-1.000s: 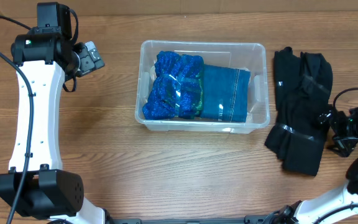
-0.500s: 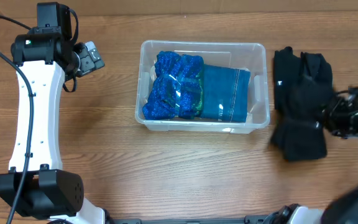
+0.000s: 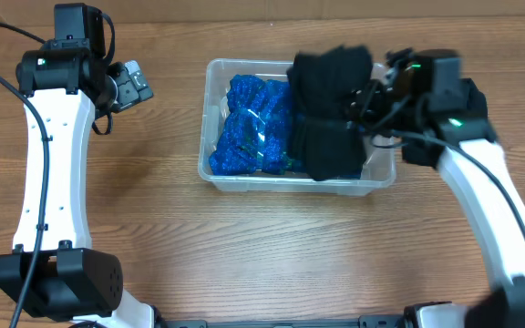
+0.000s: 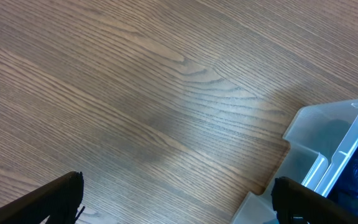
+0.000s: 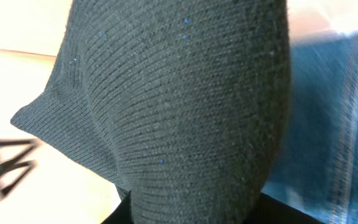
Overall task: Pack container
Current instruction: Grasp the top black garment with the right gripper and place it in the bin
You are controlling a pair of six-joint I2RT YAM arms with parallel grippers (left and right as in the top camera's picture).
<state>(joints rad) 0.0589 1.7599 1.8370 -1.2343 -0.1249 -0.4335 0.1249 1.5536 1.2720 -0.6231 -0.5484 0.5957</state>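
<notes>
Sits mid-surface as a clear container, packed with a fuzzy blue bundle in its left half and folded denim in its right. Hangs over the container's right half: right tool clenched on a black knit garment. Hovers well left of the container: left tool, fingers spread wide, gripping nothing.

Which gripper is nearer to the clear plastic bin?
Right. The right gripper hangs over the bin's right end, holding a black garment above it; the left gripper sits clear of the bin, off its left side.
</notes>
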